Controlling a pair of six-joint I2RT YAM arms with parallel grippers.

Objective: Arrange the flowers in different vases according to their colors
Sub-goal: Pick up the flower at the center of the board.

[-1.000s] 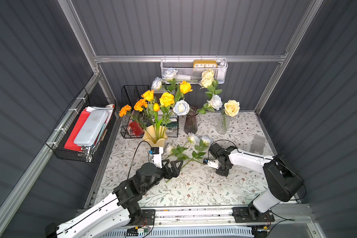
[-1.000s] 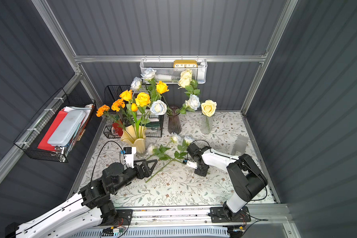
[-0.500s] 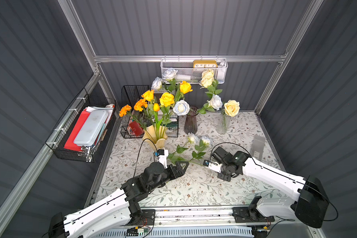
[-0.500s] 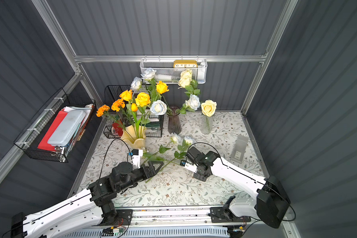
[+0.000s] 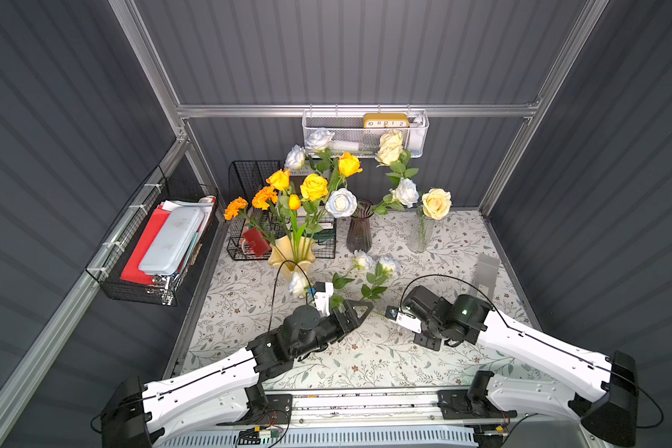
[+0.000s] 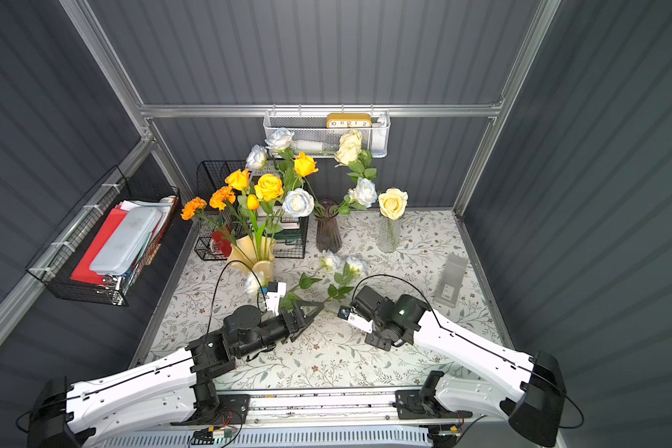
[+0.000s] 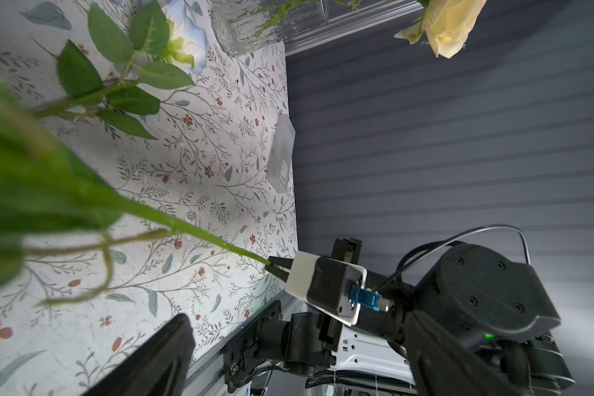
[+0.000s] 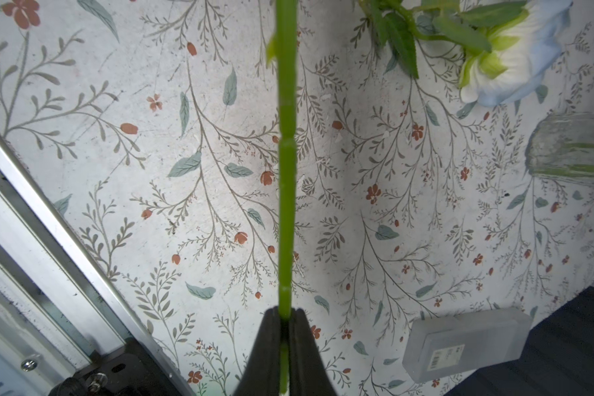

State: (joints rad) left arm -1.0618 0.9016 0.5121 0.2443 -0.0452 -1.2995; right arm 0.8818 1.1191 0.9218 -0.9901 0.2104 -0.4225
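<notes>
My right gripper (image 5: 383, 313) (image 8: 285, 312) is shut on the lower end of a green stem (image 8: 286, 171) of a bluish-white flower, held well above the cloth. The stem (image 7: 203, 236) runs left past my left gripper (image 5: 359, 309) (image 6: 312, 308), which is open, with one finger (image 7: 165, 353) beside the leaves. The held flower's white head (image 5: 298, 283) hangs in front of the creamy-yellow vase (image 5: 291, 252), which holds yellow roses and marigolds. The purple vase (image 5: 359, 232) holds bluish-white roses. The clear vase (image 5: 419, 232) holds a cream rose. Two more bluish-white flowers (image 5: 373, 263) lie on the cloth.
A frosted plastic box (image 5: 485, 271) lies at the right edge of the cloth. A black wire basket (image 5: 249, 182) stands behind the yellow vase. Another basket (image 5: 160, 248) hangs on the left wall and a white mesh one (image 5: 365, 134) on the back wall. A metal rail (image 5: 350, 399) runs along the front.
My left gripper has moved right along the stem toward the right gripper and stayed open. The right arm has swung out and stretched, its gripper staying shut on the stem.
</notes>
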